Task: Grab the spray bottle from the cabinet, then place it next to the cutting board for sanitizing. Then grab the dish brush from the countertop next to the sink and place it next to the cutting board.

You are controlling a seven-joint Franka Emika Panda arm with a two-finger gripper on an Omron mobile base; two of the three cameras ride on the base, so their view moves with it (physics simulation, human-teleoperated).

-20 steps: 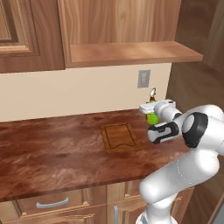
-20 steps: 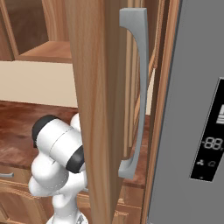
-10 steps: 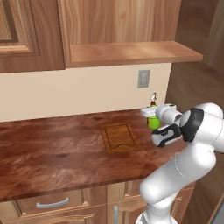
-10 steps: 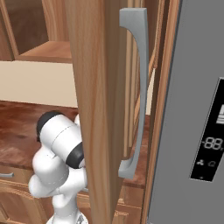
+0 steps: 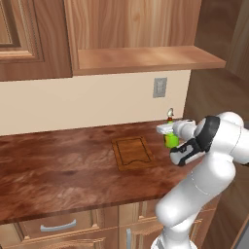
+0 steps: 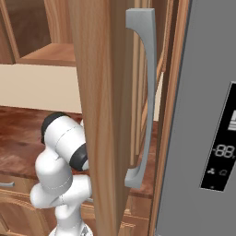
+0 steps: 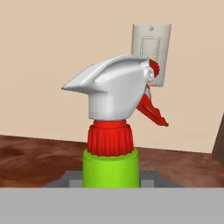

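My gripper [image 5: 175, 143] is shut on the spray bottle [image 5: 170, 140], a green bottle with a red neck and white trigger nozzle. It holds the bottle upright, low over the countertop [image 5: 58, 165], a little to the right of the cutting board [image 5: 133, 152]. Whether the bottle's base touches the wood I cannot tell. In the hand view the spray bottle [image 7: 113, 131] stands close up between the gripper [image 7: 111, 180] fingers, its nozzle pointing right. The cabinet [image 5: 126, 24] with its open shelf [image 5: 146, 58] hangs above. The dish brush and the sink are out of view.
A wall outlet [image 5: 159, 87] sits behind the bottle. Drawers [image 5: 58, 226] run under the countertop. In the right base view a tall wooden panel [image 6: 97, 115] with a grey handle [image 6: 144, 92] and a fridge stand close.
The hand has come down toward the countertop with the spray bottle in it, staying right of the cutting board. The grip has not changed.
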